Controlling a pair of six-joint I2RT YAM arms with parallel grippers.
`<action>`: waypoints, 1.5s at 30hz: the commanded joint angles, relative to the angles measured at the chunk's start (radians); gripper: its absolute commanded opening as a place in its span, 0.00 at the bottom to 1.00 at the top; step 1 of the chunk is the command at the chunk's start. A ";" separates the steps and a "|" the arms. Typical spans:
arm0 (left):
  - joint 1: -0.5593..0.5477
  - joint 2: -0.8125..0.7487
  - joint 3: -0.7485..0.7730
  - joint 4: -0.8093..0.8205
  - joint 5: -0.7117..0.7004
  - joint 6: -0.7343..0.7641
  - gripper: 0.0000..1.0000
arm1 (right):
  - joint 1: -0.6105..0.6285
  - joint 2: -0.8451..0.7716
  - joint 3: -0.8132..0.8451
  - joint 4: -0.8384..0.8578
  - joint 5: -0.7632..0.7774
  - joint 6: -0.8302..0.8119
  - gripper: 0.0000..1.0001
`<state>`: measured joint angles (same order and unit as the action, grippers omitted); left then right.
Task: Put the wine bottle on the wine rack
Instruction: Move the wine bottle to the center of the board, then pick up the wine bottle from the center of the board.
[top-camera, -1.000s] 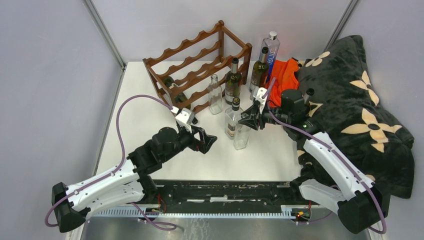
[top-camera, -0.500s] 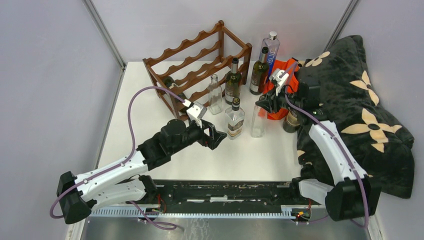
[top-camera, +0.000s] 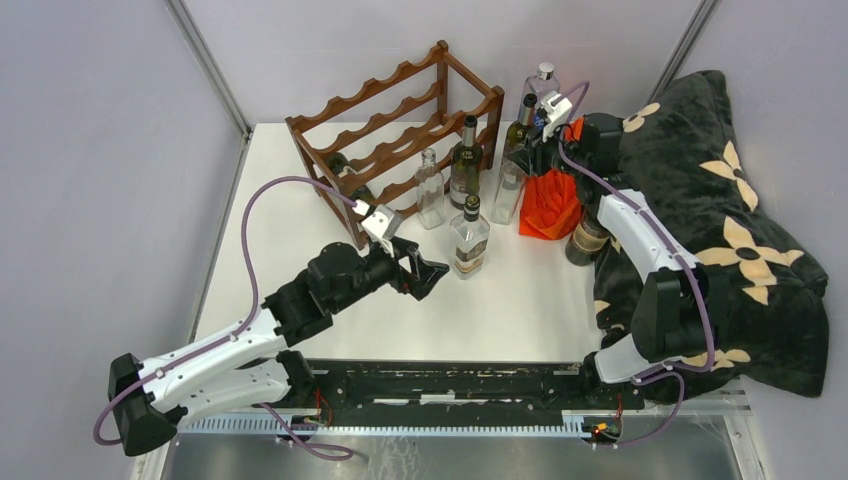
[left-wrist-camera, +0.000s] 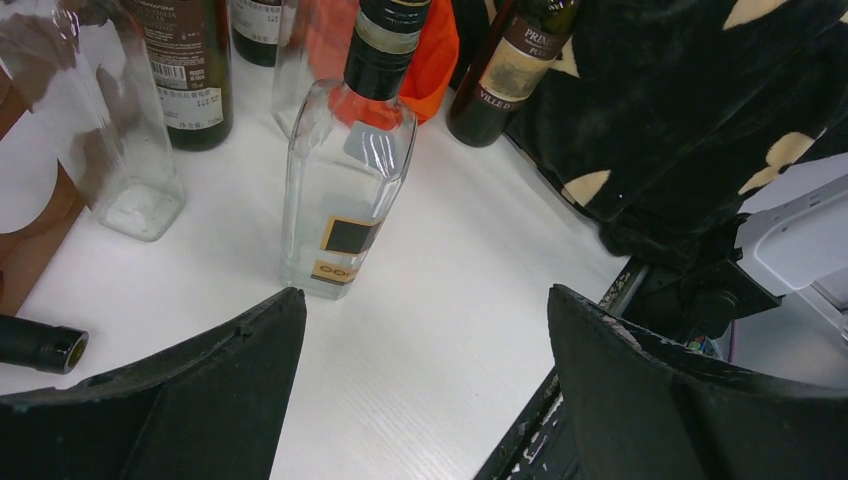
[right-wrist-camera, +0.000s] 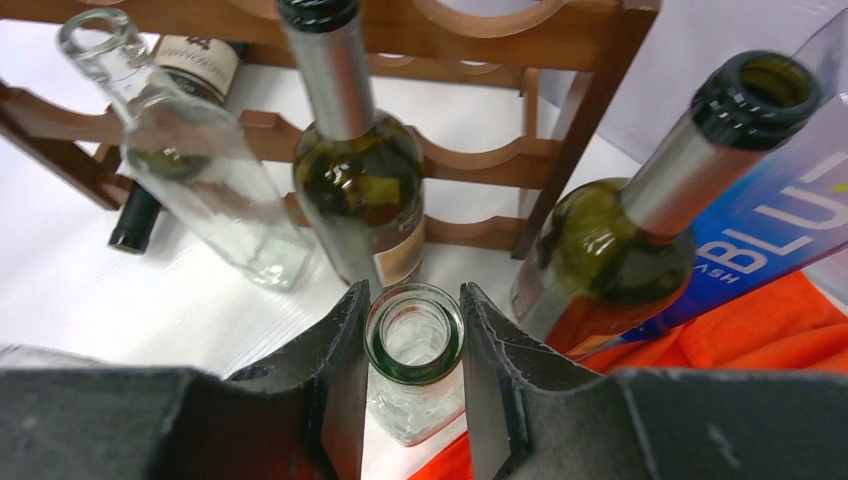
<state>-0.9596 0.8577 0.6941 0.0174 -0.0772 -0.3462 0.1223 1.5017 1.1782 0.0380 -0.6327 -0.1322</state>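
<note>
Rack (top-camera: 400, 100) stands at the far side of the table (top-camera: 290, 250), with one dark bottle (right-wrist-camera: 135, 215) lying in its bottom tier. Just off the rack's right end, the right gripper (top-camera: 523, 162) is pinched on the neck of the upright clear wine bottle (right-wrist-camera: 413, 340), one finger on either side of its open mouth. Whether its base touches the table cannot be told. Two green bottles (right-wrist-camera: 365, 195) (right-wrist-camera: 620, 240) stand upright between it and the rack's right end. An orange cloth (top-camera: 548, 205) lies right of the wine bottle, farther from the rack, and a black blanket (top-camera: 700, 200) beyond that. In front of the rack, the left gripper (top-camera: 428, 274) hangs with jaws spread wide and holds nothing. It points at a square bottle (left-wrist-camera: 345, 190) standing just ahead of it, apart from both fingers.
</note>
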 joint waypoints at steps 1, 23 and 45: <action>0.000 -0.016 -0.001 0.044 -0.025 0.010 0.95 | -0.005 0.030 0.101 0.097 0.052 -0.002 0.12; -0.001 0.140 0.166 0.031 -0.063 0.027 0.94 | -0.043 -0.111 0.139 -0.126 -0.066 -0.080 0.98; 0.045 0.601 0.564 -0.102 -0.065 0.127 0.81 | -0.165 -0.565 -0.565 -0.249 -0.376 -0.351 0.98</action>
<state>-0.9176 1.4277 1.1809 -0.0811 -0.1295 -0.2600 -0.0128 0.9478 0.6392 -0.3168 -0.9405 -0.4732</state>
